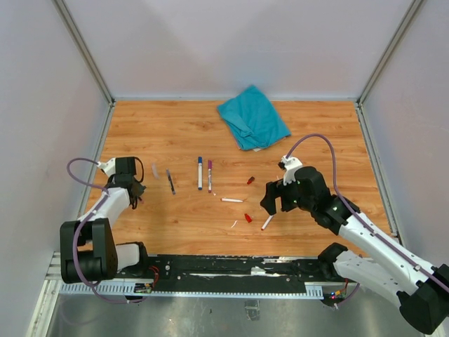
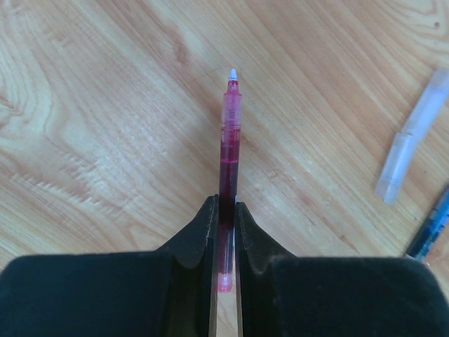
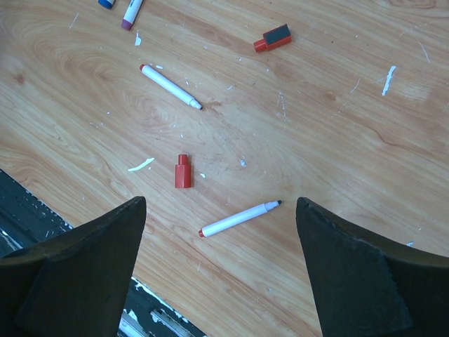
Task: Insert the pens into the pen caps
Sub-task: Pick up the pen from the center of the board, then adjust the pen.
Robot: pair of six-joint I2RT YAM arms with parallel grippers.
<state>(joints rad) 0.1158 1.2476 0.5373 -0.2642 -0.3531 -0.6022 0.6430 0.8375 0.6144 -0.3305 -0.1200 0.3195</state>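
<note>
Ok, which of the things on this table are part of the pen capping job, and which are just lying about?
Job: pink pen held by left gripper; farther white pen; nearer white pen; red cap; red-and-dark cap; blue pen; purple pen.
Lying about: teal cloth; white scraps.

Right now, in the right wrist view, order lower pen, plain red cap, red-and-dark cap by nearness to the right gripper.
1. Lower pen, between the fingers of the right gripper.
2. Plain red cap, up-left of it.
3. Red-and-dark cap, far top.
</note>
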